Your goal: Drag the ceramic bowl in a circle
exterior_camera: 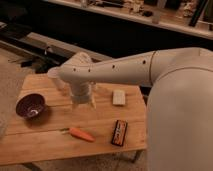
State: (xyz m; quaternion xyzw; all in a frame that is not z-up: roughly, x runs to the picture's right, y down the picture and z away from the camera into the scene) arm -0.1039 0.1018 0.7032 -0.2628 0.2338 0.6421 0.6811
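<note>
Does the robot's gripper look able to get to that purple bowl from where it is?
Probably yes. The gripper hangs over the middle of the table, and the bowl sits at the picture's left with nothing standing between them. The carrot lies nearer the front edge, off that path.
</note>
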